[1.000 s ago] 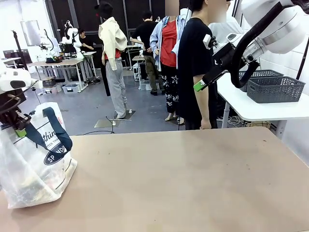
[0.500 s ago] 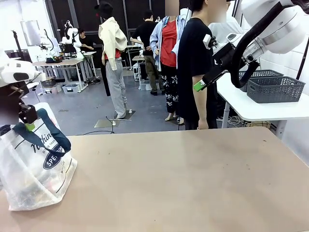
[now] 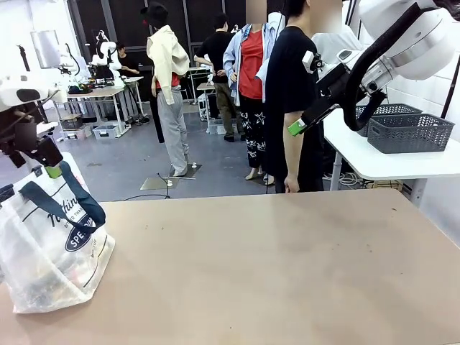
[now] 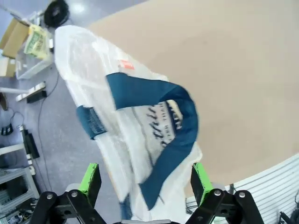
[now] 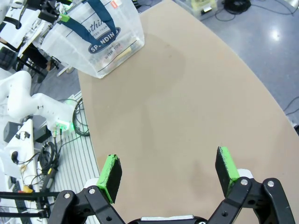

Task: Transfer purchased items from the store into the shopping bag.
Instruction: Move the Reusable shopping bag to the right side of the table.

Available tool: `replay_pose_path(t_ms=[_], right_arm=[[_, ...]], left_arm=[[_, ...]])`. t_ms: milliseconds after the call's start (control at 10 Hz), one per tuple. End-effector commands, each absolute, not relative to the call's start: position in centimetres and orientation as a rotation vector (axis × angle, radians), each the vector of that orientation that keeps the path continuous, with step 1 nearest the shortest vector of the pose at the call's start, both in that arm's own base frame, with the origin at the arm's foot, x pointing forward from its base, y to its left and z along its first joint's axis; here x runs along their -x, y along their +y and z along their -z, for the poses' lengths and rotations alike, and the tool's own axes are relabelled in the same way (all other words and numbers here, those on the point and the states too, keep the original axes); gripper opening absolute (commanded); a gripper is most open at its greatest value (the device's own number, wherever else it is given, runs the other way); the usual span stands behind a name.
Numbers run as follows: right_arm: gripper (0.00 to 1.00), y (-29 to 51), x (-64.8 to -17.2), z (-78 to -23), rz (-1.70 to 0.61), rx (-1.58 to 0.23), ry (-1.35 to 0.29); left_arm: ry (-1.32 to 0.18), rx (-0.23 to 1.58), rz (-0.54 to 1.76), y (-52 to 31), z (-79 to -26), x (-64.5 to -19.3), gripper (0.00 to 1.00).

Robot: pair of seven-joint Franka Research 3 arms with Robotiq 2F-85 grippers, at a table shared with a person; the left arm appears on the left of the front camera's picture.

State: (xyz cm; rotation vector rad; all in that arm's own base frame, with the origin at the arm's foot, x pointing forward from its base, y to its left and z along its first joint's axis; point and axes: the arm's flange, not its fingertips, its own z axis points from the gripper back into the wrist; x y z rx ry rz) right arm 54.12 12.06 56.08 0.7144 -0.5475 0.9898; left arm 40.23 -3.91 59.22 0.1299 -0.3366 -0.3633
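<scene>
**A:** What do you see at the far left?

**B:** Your left claw [image 3: 44, 167] hangs just above the shopping bag [image 3: 50, 251], its jaws spread wide with nothing between them. In the left wrist view the navy handle [image 4: 159, 135] arches up below the open green pads [image 4: 91, 178].

**A:** And the bag?

**B:** It sits at the tabletop's [image 3: 287, 266] left edge, slumped, with dim shapes inside; you cannot tell what they are.

**A:** Farther right?

**B:** Your right claw [image 3: 302, 118] hovers high near a person in black [image 3: 291, 93], jaws wide and empty. 2 grey baskets [image 3: 406, 129] sit on a white table.
</scene>
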Motion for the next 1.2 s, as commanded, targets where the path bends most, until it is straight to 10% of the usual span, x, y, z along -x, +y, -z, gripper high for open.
replay_pose_path(t_ms=[0, 1100], right_arm=[[1.0, 12.2, -54.1, -56.3, -0.98, -0.713, -0.53], [1.0, 12.2, -54.1, -56.3, -0.98, -0.713, -0.53]], left_arm=[[-0.324, -0.014, 0.457, -4.4, -60.4, -40.4, 1.0], [-0.556, 0.38, 0.95, -8.2, -60.3, -40.3, 1.0]])
